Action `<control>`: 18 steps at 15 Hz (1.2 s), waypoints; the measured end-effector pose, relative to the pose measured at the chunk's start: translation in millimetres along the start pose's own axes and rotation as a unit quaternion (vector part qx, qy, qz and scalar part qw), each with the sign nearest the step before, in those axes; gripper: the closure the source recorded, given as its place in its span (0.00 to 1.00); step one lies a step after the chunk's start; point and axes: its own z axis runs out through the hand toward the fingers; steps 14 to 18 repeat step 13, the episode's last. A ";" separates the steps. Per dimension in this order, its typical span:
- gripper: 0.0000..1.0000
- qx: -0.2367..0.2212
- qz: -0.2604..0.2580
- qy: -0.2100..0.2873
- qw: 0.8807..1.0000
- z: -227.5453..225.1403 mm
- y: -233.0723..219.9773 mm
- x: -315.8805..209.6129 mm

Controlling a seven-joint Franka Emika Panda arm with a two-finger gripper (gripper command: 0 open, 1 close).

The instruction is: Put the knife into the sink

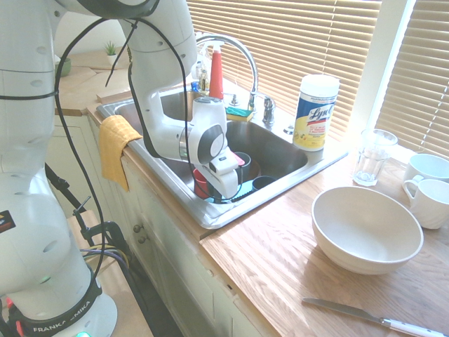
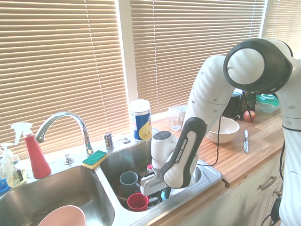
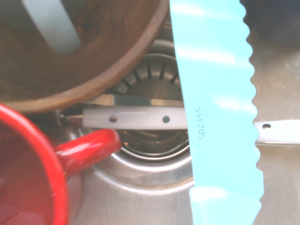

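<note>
Knife [image 3: 220,112] beneath end effector [image 1: 226,184], inside sink [image 1: 280,151]

First exterior cam sits high off the wooden counter's end, looking down across the big white ceramic bowl [image 1: 366,228] toward the shiny stainless-steel double-basin sink [image 1: 280,151], with the arm coming in from the left. Second one looks from the opposite side, over the sink's [image 2: 70,188] other basin, so the arm enters from the right; both share the sink, tall curved chrome faucet [image 2: 63,123] and bowl [image 2: 223,129]. Wrist cam is super close, staring straight down at the sink's drain strainer [image 3: 149,79].
</note>
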 end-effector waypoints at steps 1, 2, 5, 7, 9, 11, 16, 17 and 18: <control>0.00 0.000 0.001 0.000 1.000 0.5 0.4 0.6; 0.00 0.000 0.001 0.000 1.000 0.5 0.4 0.7; 0.00 0.000 0.000 0.000 1.000 0.3 0.3 0.4; 0.00 0.004 0.000 0.002 1.000 -3.5 -1.5 -0.1; 0.00 0.012 -0.001 0.007 1.000 -12.9 -3.8 0.9; 0.00 0.026 -0.004 0.017 0.999 -33.1 -5.4 3.5; 0.00 0.044 -0.011 0.028 0.999 -68.9 -9.3 8.9; 0.00 0.044 -0.011 0.028 0.999 -68.9 -9.3 8.9; 0.00 0.044 -0.011 0.028 0.999 -68.9 -9.3 8.9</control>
